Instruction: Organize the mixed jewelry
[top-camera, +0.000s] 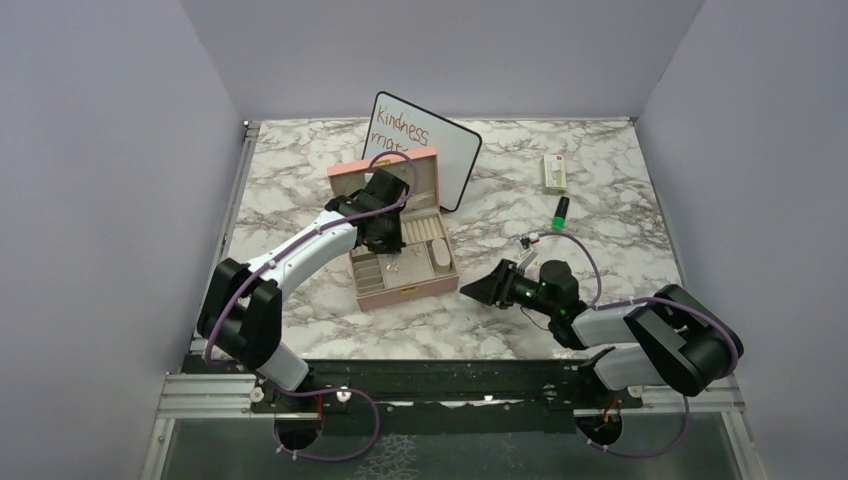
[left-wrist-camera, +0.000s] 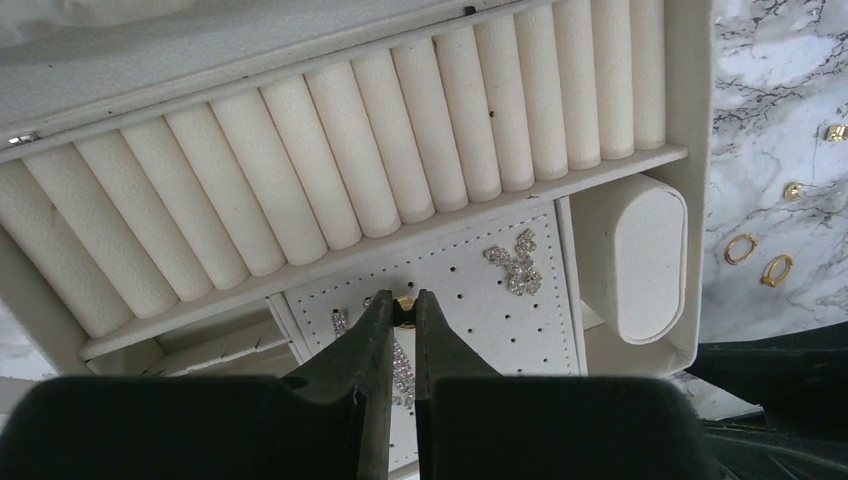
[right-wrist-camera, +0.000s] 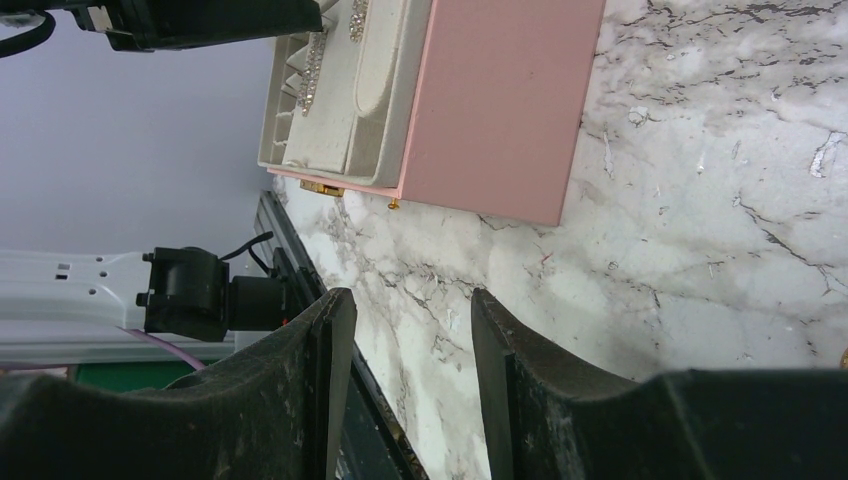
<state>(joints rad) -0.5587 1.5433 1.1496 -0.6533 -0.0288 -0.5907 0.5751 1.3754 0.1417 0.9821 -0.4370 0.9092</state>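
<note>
A: Where's the left claw (top-camera: 388, 238)?
B: Down inside the open pink box (top-camera: 405, 292).
A: And the right claw (top-camera: 482, 286)?
B: Just right of the box, over the worktop (top-camera: 300, 190), pointing left toward it.

- Marble table (top-camera: 300, 190), grey-veined.
- Pink box (top-camera: 405, 293), open, just off centre toward 9 o'clock.
- Whiteboard (top-camera: 452, 160) at 12 o'clock, behind the box.
- White-green packet (top-camera: 554, 172) at 2 o'clock.
- Green-capped marker (top-camera: 562, 208) near the packet, at its 6 o'clock.
- Gold rings (left-wrist-camera: 741, 248) loose on the marble, off the box's 3 o'clock side.
</note>
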